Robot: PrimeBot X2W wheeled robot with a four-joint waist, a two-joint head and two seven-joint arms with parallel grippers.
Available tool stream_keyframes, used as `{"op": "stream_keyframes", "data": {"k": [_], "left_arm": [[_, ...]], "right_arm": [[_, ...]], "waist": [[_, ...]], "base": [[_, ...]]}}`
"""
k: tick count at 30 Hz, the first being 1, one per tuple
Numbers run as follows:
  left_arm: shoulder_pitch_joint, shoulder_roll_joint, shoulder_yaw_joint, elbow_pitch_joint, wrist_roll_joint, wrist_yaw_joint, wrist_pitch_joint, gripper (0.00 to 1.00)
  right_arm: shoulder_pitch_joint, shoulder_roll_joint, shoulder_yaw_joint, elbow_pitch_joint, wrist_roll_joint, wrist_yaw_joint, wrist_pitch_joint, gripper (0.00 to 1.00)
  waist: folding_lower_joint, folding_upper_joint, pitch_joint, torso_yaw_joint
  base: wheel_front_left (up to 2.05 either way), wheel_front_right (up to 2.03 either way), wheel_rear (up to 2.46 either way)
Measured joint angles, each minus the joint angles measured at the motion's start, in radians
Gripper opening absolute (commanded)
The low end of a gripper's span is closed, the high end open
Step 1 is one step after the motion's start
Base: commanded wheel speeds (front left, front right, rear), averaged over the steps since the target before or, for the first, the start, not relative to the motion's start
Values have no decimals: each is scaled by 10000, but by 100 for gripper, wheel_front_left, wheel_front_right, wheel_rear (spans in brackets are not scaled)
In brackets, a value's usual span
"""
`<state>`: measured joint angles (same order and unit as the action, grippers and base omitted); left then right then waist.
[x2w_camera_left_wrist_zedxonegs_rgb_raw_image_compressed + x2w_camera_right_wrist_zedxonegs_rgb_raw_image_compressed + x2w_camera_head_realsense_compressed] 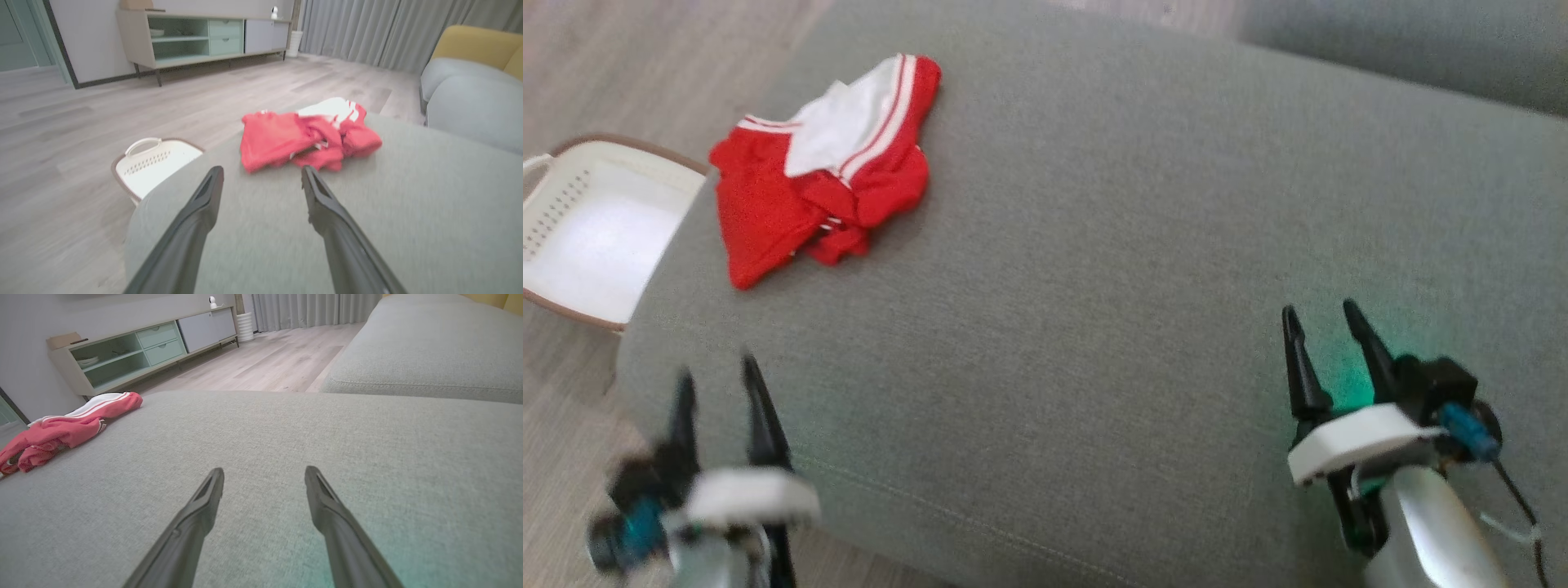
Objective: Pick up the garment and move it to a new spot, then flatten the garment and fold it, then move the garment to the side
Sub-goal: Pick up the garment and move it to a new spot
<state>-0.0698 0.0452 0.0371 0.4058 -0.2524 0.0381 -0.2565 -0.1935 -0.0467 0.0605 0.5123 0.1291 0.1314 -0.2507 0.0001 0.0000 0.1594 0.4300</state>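
at the lower left of the head view the left gripper [717, 369], blurred, hangs over the near left corner of the grey cushion [1094, 286], its two dark fingers spread apart with nothing between them. at the lower right the right gripper [1319, 308] stands over the cushion with its fingers just as wide and nothing held, a green glow [1339, 384] on the fabric beside it. further up, at the upper left, the garment [817, 171] lies crumpled in a heap on the cushion near its left edge, red below, with a white sleeve and its red-and-white stripes on top. it is apart from both grippers; in the left wrist view it sits just past the fingertips, at the middle. left of the cushion, on the wood floor [61, 134], stands a white basket [572, 204] with a brown rim, its white bottom and slotted wall in plain sight. far off, at the top of the left wrist view, a sideboard [196, 36] holds pale dishes [88, 360] on an open shelf, too small to tell which, beside closed drawers. grey curtains [388, 32] hang to its right.
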Motion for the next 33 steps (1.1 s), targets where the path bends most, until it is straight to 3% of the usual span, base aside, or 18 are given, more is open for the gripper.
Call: {"op": "stream_keyframes", "data": {"k": [5,10,18,22,24,29,30,31,33], "left_arm": [[-2262,201,986,134,203,-690,0,100],[-4094,805,1290,880,520,-1260,-2,100],[-6144,1639,1220,3787,198,-1618,21,100],[-7059,1960,917,4915,-316,-1701,571,100],[-7402,2038,602,5405,-840,-1703,1348,100],[-7709,2456,-4,5933,-1480,-1707,2178,100],[-7778,2545,-96,5954,-1555,-1705,2228,78],[-7830,2585,-236,5973,-1609,-1705,2224,3],[-7839,2602,-541,5967,-1615,-1705,2080,0]], "right_arm": [[-655,-12,-42,-324,-583,0,0,100],[-1394,-77,42,-754,-871,0,-2,100],[-1926,-123,159,-1480,-851,0,-15,100],[-2238,-100,291,-1837,-849,0,-82,100],[-2358,-79,332,-1935,-782,0,-104,100],[-2560,-42,328,-2100,-658,0,-132,100],[-2578,-33,311,-2102,-648,0,-132,100],[-2596,-31,284,-2088,-642,0,-132,100],[-2603,-33,186,-2002,-642,0,-132,100]], "waist": [[1,0,804,-287],[2,0,1724,-711],[1,-1,2932,-1616],[1,0,3405,-2055],[1,0,3588,-2290],[-1,0,3892,-2746],[-1,0,3911,-2797],[0,0,3894,-2824],[0,0,3794,-2833]], "base": [[0,0,0],[0,0,0],[0,0,0],[0,0,0],[0,0,0],[0,0,0],[0,0,0],[0,0,0],[0,0,0]]}}
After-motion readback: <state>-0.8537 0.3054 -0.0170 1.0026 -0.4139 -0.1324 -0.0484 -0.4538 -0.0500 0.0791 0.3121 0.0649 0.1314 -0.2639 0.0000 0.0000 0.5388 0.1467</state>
